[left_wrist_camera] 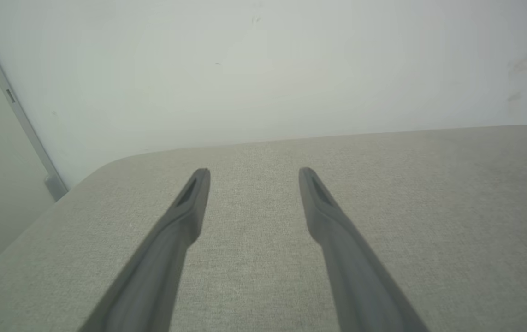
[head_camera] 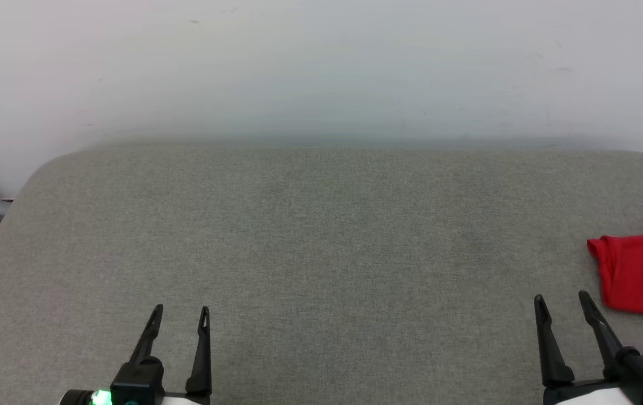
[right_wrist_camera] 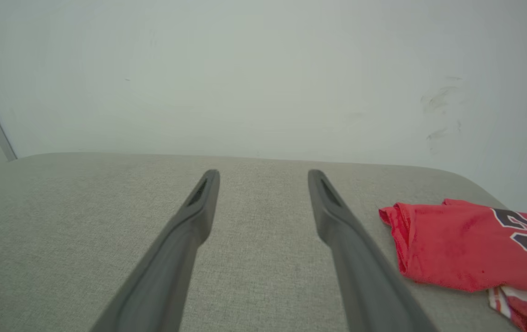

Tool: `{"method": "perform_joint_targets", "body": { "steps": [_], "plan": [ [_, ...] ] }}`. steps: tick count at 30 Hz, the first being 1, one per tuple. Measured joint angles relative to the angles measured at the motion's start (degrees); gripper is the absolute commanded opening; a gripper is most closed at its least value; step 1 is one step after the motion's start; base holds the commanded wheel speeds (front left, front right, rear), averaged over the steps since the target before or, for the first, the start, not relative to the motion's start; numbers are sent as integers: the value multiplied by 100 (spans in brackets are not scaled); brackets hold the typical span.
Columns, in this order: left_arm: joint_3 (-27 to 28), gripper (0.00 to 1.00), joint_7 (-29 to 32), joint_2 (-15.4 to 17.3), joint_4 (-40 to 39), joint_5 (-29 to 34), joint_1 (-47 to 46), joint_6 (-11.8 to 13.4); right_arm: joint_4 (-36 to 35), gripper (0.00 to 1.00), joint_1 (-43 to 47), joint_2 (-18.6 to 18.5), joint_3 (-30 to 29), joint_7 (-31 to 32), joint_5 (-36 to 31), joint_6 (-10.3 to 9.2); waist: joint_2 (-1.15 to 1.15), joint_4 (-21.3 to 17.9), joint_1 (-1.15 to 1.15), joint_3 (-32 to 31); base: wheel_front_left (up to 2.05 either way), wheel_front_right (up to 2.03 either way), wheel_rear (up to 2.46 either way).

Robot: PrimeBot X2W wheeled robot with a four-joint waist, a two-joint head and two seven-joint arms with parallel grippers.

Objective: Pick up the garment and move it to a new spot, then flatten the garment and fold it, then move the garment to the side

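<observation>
Both grippers hover spread and empty over the grey cushion (head_camera: pixel 321 253), the shirt (head_camera: pixel 639 273) bunched just right of the right gripper (head_camera: pixel 563 301), well apart from the left gripper (head_camera: pixel 181 312).

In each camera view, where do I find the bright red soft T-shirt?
Head view: the bright red soft T-shirt lies at the right edge, beside the right claw.
Right wrist view: lower right, on the grey fabric surface.
Left wrist view: that grey surface meeting the white wall, the shared landmark.
</observation>
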Motion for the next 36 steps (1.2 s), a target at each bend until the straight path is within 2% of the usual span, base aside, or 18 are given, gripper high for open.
{"method": "perform_joint_targets", "body": {
  "steps": [1,7,21,36],
  "plan": [
    [-2,0,1,-3,37,-1,2,-1,35,0,1,0,0,1,0,1,0,1,0,-1,0,0,0],
    [-11,0,51,-33,342,-91,124,-7,344,0,33,2,12,56,90,2,0,-2,0,1,0,0,0],
    [143,0,401,-56,509,-1756,-51,-185,513,0,-94,1,0,417,1702,1,0,-25,1,23,0,0,0],
    [324,0,731,-105,654,-3250,-287,-374,656,0,-345,-1,-30,762,3179,0,0,-48,1,45,0,0,0]
  ]
}}
